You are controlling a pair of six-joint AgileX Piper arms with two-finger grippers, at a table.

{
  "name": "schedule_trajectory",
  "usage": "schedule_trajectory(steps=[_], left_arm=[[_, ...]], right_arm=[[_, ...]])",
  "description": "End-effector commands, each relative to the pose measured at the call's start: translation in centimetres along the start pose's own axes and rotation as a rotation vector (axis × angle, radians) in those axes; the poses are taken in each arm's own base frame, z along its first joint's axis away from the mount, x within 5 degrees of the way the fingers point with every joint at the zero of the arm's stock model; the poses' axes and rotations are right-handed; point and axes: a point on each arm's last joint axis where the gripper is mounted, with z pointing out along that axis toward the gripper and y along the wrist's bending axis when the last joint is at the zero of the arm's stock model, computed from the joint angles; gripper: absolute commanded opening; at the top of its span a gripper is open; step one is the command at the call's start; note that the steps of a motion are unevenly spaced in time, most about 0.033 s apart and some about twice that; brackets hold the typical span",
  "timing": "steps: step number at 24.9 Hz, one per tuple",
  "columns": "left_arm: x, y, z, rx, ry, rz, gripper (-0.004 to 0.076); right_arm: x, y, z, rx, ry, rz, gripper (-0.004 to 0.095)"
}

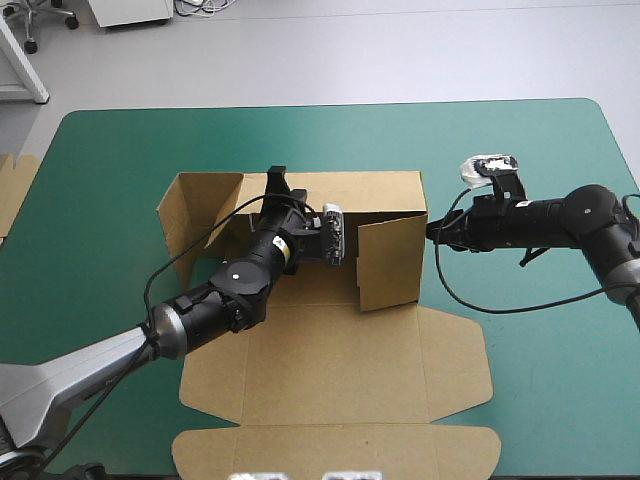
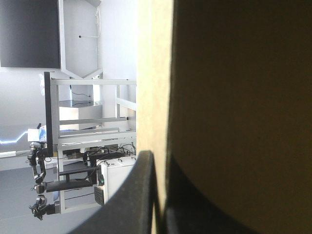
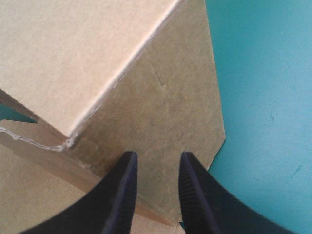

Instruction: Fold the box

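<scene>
The brown box (image 1: 330, 360) lies in the middle of the teal-green table, its back wall and right side wall (image 1: 390, 260) raised and its lid flat toward the near edge. My left gripper (image 1: 277, 180) reaches over the tray to the top of the back wall. In the left wrist view its black fingers (image 2: 134, 195) are all but shut, with the board's pale edge (image 2: 155, 73) between them. My right gripper (image 1: 430, 232) is at the outer face of the right wall. Its fingers (image 3: 127, 185) stand slightly apart against the board (image 3: 161, 112), with nothing between them.
A piece of more brown board (image 1: 15, 190) shows at the table's left edge. A side flap (image 1: 195, 215) of the box stands out at the back left. Bare teal-green cover (image 1: 550, 380) stretches to the right of the box.
</scene>
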Motion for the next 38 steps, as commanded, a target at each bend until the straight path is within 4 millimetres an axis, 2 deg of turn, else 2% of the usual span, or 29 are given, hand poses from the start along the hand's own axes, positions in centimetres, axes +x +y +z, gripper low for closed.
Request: schedule_trajectory(steps=[1,12,25,30,35,38], left_arm=[[0.5,0.8,-0.6,-0.019,0.044,-0.082,-0.001],[0.6,0.8,-0.6,-0.019,0.052,-0.086,-0.001],[0.6,0.8,-0.6,-0.019,0.052,-0.089,-0.001],[0.7,1.0,-0.6,-0.035,0.061,-0.084,-0.001],[0.6,1.9,-0.6,-0.137,0.04,-0.158,-0.001],[0.5,2.1,-0.6,-0.168,0.033,-0.166,-0.001]], right_arm=[[-1.0,1.9,-0.9,-0.028,-0.06,-0.066,0.028],[-0.7,3.5,-0.2,-0.085,-0.025,-0.085,0.028],[-0.3,4.7,-1.0,-0.133,0.006,-0.079,0.0279],[-0.1,5.1,-2.0,-0.102,0.006,-0.113,0.0279],[-0.1,5.0,-2.2,-0.08,-0.006,-0.109,0.0279],[0.3,5.7,-3.7,-0.053,-0.005,-0.129,0.0279]])
